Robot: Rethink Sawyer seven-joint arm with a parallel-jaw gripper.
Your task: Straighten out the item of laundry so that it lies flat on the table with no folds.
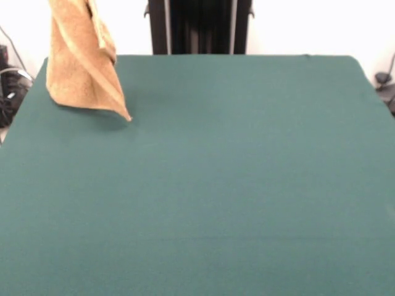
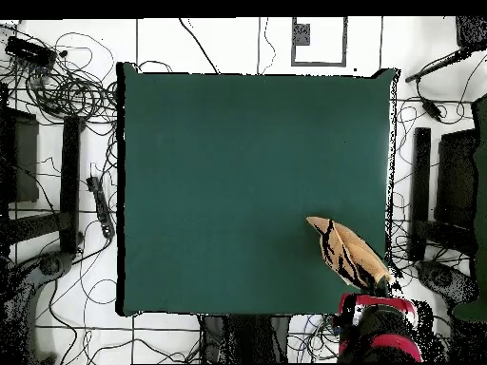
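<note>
The item of laundry [image 1: 80,58], a golden-orange towel, hangs twisted and folded lengthwise over the table's [image 1: 216,185] far left corner in the front view. Its top runs out of the picture. Its lowest corner points down right, at or just above the green cloth; I cannot tell whether it touches. From overhead the towel [image 2: 347,252] appears as a narrow leaf shape near the table's [image 2: 247,171] lower right corner. It leads up into the red and black gripper [image 2: 379,302], which is shut on its upper end. The front view does not show the gripper.
Cables and black stands [image 2: 71,181] lie on the floor around the table. The black pedestal [image 1: 199,28] stands behind the far edge. The towel hangs close to the table's side edge [image 2: 392,190].
</note>
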